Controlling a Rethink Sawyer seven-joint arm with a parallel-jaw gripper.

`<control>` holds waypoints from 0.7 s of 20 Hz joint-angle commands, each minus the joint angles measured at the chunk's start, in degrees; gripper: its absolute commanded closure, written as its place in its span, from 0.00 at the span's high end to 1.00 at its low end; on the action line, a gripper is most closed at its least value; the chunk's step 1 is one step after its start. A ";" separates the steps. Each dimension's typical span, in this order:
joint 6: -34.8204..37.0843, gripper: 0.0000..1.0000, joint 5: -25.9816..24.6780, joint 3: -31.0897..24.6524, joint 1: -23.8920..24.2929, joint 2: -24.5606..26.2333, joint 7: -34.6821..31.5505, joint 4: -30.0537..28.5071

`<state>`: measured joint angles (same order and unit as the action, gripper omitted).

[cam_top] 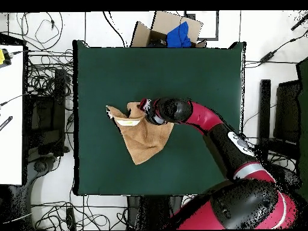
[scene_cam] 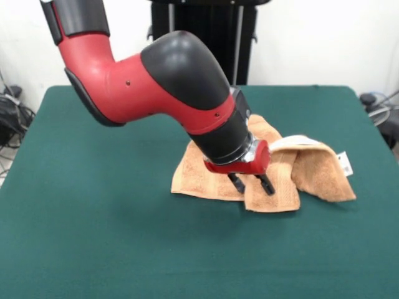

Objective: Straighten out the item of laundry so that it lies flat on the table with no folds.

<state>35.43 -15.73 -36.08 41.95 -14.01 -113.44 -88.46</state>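
The item of laundry (scene_cam: 319,169), a peach-orange towel, lies crumpled on the green table (scene_cam: 93,224) right of centre. Its right part is folded over in a raised hump, with a small white tag (scene_cam: 344,163) at the far right edge. My gripper (scene_cam: 254,187) hangs over the towel's front fold. The two black fingers stand apart and open, their tips just at the cloth, with nothing clearly pinched. In the overhead view the gripper (cam_top: 144,111) sits at the upper edge of the towel (cam_top: 144,141), which reaches down to a point on the table (cam_top: 198,72).
The red and black arm (scene_cam: 168,87) slants across the table's middle and hides part of the towel. A cardboard box (cam_top: 168,30) with something blue in it stands off the table's top edge. Cables (cam_top: 45,78) lie on the floor around the table.
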 commanded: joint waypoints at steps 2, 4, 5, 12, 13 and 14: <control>-4.61 1.00 -4.14 2.81 -3.15 1.82 0.95 1.63; -4.99 1.00 -4.19 2.89 -3.58 2.19 0.56 2.03; -5.16 1.00 -4.18 2.95 -3.79 2.30 0.36 2.17; -5.54 1.00 -2.71 2.67 -4.69 1.89 -0.72 2.27; -5.88 1.00 -2.39 2.41 -4.78 1.94 -0.99 2.26; -5.95 1.00 -2.20 2.31 -4.86 1.93 -1.10 2.28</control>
<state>33.58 -15.98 -35.96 39.19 -13.58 -113.44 -88.45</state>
